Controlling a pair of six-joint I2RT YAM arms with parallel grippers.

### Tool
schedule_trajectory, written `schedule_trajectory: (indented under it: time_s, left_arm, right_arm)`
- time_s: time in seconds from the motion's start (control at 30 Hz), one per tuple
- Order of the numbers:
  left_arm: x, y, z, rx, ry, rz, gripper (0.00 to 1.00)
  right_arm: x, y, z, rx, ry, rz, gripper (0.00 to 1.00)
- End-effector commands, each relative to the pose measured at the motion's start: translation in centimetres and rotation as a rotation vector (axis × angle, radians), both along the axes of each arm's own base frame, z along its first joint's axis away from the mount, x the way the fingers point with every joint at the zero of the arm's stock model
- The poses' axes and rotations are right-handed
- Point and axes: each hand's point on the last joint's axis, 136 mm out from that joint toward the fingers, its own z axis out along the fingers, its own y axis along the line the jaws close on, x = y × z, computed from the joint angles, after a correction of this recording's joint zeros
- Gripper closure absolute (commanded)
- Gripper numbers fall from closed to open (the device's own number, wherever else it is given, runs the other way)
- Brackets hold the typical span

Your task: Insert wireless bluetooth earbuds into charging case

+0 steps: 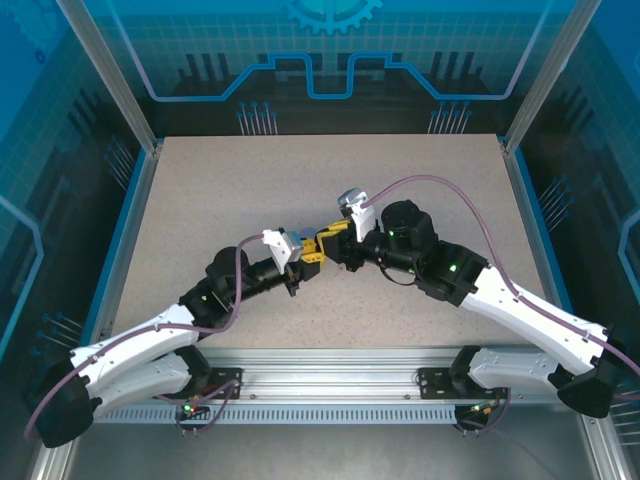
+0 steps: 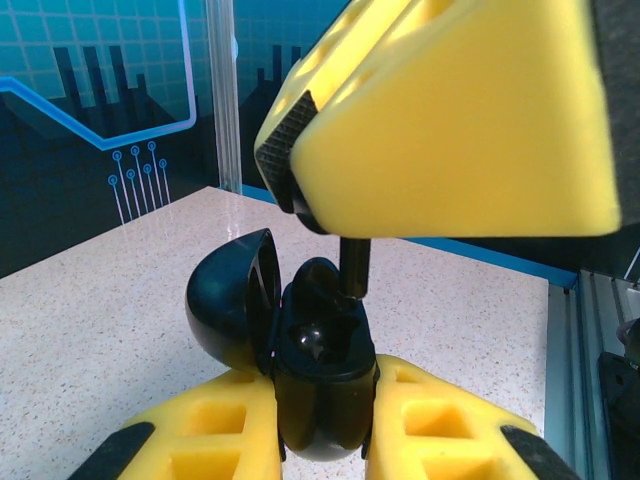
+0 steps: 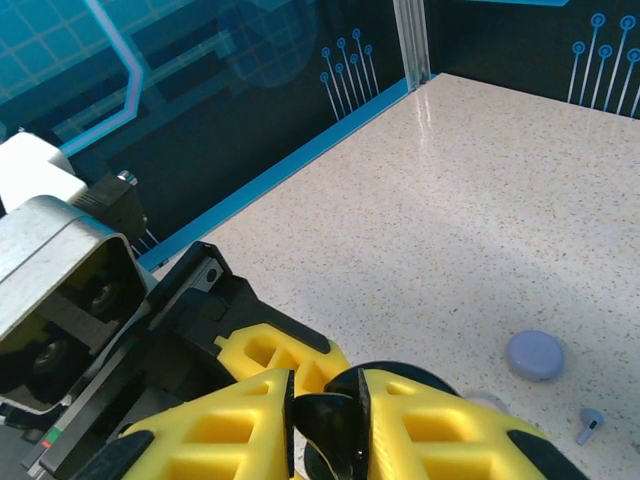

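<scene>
Open black case (image 2: 318, 400) (lid left): black earbud (image 2: 352, 268) at cavity.

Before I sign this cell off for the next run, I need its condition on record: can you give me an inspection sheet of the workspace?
Surface: speckled beige tabletop, no spills seen.
Job's things: black charging case open, lid hinged back; black earbud at its open mouth; lilac earbud lying loose on the table beside a closed lilac round case.
Clutter: nothing seen.
Grippers: left gripper shut on the black charging case; right gripper shut on the black earbud.
Cables: mauve cables loop along both arms, clear of the fingers.
Surroundings: blue printed panels, aluminium frame posts.
</scene>
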Motion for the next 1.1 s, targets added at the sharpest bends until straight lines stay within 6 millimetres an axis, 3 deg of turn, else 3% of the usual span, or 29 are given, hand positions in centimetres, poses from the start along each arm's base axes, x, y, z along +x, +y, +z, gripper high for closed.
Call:
schedule_trajectory:
  time_s: [0.0, 0.33, 0.83, 1.07]
  left_arm:
    - [-0.6, -0.3, 3.0, -0.064, -0.050, -0.031, 0.95]
    - [-0.6, -0.1, 3.2, -0.067, -0.050, -0.025, 0.95]
    - [-0.6, -0.1, 3.1, -0.066, -0.046, -0.021, 0.95]
    - [-0.5, 0.0, 3.1, -0.067, -0.046, -0.015, 0.95]
  right_arm:
    - [-0.1, 0.1, 0.4, -0.019, -0.025, 0.001, 0.77]
    - [-0.4, 0.3, -1.2, -0.038, 0.010, 0.015, 0.77]
    - [-0.5, 0.8, -1.3, -0.005, 0.026, 0.032, 0.77]
    - [-0.9, 0.8, -2.3, -0.038, 0.049, 0.049, 0.76]
